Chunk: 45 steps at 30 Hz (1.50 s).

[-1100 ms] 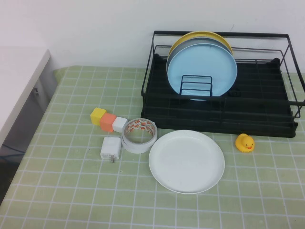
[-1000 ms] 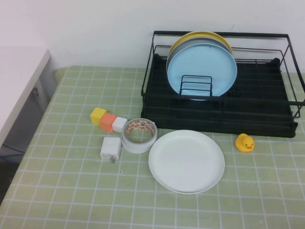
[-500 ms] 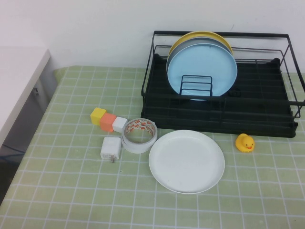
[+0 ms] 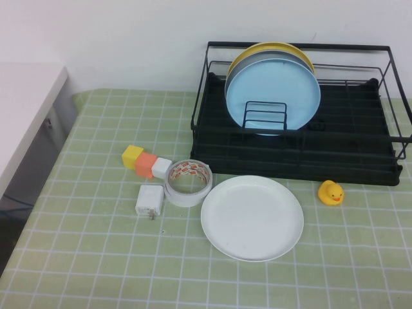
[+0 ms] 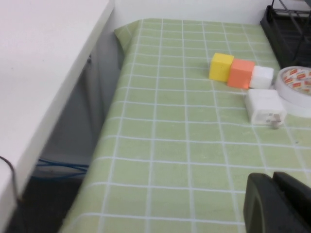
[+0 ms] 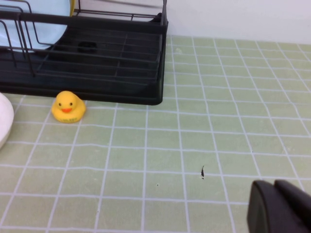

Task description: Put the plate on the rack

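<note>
The white plate (image 4: 252,217) lies flat on the green checked cloth just in front of the black wire rack (image 4: 360,158); its edge shows in the right wrist view (image 6: 3,121). The rack also shows in the right wrist view (image 6: 112,53). A light blue plate (image 4: 273,96), a grey one and a yellow plate (image 4: 270,49) stand upright in the rack. My left gripper (image 5: 273,187) is shut and empty above the cloth at the near left, out of the high view. My right gripper (image 6: 275,194) is shut and empty at the near right, also out of the high view.
A tape roll (image 4: 188,183), a white charger (image 4: 150,200) and yellow, orange and white cubes (image 4: 147,163) lie left of the plate. A rubber duck (image 4: 331,192) sits right of it, by the rack's front. A white counter (image 5: 43,73) borders the table's left edge.
</note>
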### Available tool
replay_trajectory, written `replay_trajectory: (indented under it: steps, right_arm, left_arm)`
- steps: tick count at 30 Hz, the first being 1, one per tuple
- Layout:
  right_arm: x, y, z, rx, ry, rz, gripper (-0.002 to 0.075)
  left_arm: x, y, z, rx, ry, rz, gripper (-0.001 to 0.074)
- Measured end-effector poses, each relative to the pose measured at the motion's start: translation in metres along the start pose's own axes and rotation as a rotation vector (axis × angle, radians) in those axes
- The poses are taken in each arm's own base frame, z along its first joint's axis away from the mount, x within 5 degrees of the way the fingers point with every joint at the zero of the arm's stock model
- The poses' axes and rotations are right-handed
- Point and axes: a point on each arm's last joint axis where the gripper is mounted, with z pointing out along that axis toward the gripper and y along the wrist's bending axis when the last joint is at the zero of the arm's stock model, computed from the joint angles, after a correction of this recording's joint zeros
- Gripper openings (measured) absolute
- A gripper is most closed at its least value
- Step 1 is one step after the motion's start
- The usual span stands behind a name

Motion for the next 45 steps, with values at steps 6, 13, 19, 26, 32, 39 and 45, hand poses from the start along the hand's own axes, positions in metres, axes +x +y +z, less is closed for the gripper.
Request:
replay_trajectory:
  steps: [6,13,19,26,32,39,45]
  right_arm:
    - [0.0,0.0,0.0,-0.001,0.0,0.001,0.0]
    - [0.0,0.005,0.0,-0.05,0.002,0.115,0.0]
    - [-0.002,0.02,-0.002,-0.23,0.024,0.531,0.0]
    - [-0.01,0.031,-0.005,-0.378,0.034,0.87,0.0]
    - [-0.011,0.031,-0.005,-0.38,0.026,0.865,0.0]
    - [-0.014,0.027,-0.005,-0.349,-0.062,0.698,0.0]
    - [-0.015,0.026,-0.005,-0.343,-0.08,0.637,0.0]
  left_arm:
    - [0.0,0.005,0.0,-0.053,-0.001,0.154,-0.0001]
    - [-0.005,0.002,0.0,-0.022,-0.061,0.051,-0.0001]
    - [-0.027,-0.005,-0.004,0.198,-0.259,-0.918,-0.0001]
    - [-0.039,0.008,-0.009,0.225,-0.433,-1.298,-0.0001]
    - [-0.038,0.009,-0.009,0.235,-0.422,-1.434,-0.0001]
    - [-0.066,-0.008,-0.022,0.255,-0.374,-0.878,-0.0001]
    - [-0.102,-0.027,-0.019,0.206,-0.005,-0.427,-0.0002]
